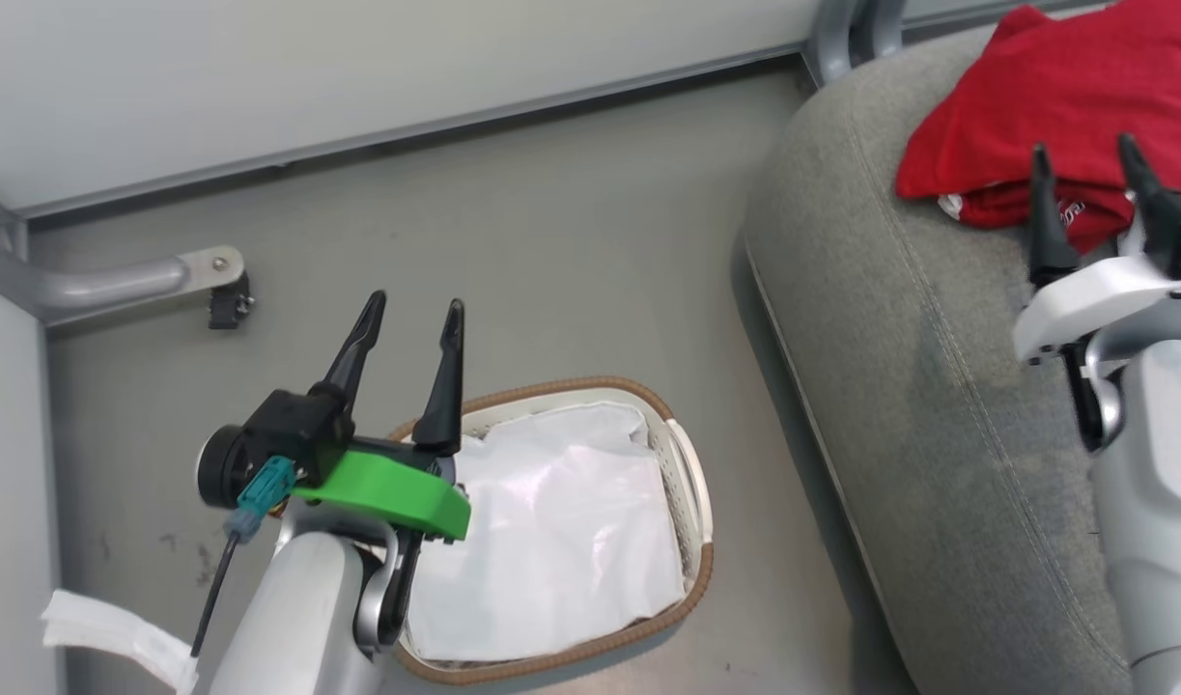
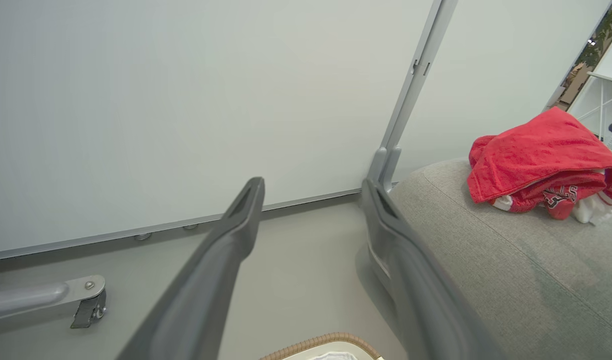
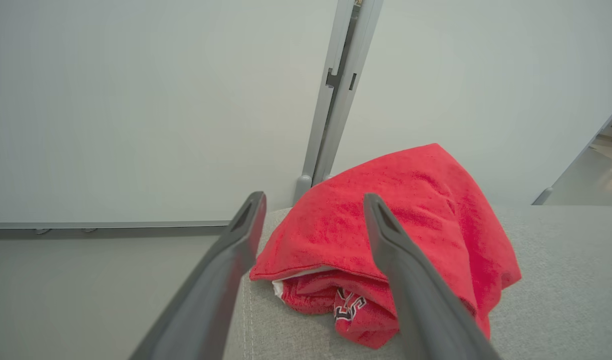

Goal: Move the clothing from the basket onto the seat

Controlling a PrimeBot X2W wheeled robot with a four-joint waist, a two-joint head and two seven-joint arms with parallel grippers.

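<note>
Head view: crumpled red fabric garment [image 1: 1063, 87] w/ white trim is being shown lying on the big grey upholstered seat cushion [image 1: 899, 319], just past the right gripper [image 1: 1082, 147], spread & empty. The left gripper [image 1: 416, 301], likewise spread, is being held over the oval white brown-rimmed plastic basket [image 1: 551, 386]. L wrist view: garment is lying off to tool's right. R wrist view: it's sitting by the cushion edge; if snagged on pull-back, it could be dragged off.

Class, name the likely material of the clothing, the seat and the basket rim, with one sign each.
Clothing: red towelling-like cloth, nubby matte pile. Seat: grey woven upholstery, stitched seams. Basket rim: brown wicker-look weave, perhaps plastic.
</note>
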